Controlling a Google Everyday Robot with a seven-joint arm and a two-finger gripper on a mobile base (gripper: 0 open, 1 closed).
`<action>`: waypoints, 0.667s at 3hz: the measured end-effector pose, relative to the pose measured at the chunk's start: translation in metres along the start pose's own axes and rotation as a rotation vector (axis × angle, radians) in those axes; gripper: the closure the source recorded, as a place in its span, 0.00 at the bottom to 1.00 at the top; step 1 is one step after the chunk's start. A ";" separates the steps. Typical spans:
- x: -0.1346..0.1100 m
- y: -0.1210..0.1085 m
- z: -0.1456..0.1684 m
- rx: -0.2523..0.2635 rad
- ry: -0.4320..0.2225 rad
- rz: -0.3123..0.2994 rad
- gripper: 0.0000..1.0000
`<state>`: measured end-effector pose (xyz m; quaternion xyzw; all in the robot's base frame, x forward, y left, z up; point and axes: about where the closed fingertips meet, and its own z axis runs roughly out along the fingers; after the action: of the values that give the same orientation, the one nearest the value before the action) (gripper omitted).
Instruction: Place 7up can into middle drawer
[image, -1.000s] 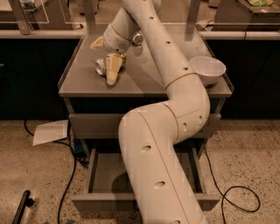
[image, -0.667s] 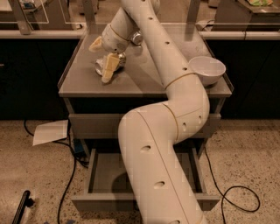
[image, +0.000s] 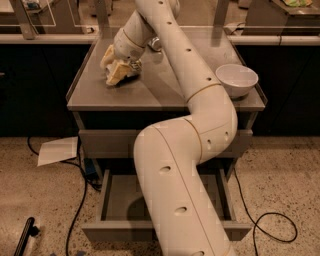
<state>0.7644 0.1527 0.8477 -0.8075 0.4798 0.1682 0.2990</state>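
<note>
My gripper (image: 119, 70) is down at the left part of the grey counter top (image: 165, 90), at the end of the long white arm. A silver thing between its fingers looks like the 7up can (image: 116, 76), lying low on the counter; the gripper covers most of it. I cannot tell whether it is gripped. The middle drawer (image: 116, 231) stands pulled open below the counter, near the floor. Its grey inside (image: 120, 200) shows on the left, and the arm hides the rest.
A white bowl (image: 236, 79) stands at the counter's right edge. A small silver object (image: 154, 44) sits behind the arm at the back of the counter. A shut drawer front (image: 102, 144) is above the open one. Paper (image: 57, 150) and cables (image: 80, 200) lie on the floor at left.
My gripper has shifted a little to the left along the counter. The drawer and the bowl have not moved.
</note>
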 end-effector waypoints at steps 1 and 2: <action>0.000 0.000 0.000 0.000 0.000 0.000 0.89; 0.000 0.000 0.000 0.000 0.000 0.000 1.00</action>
<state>0.7644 0.1527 0.8477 -0.8075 0.4798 0.1682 0.2990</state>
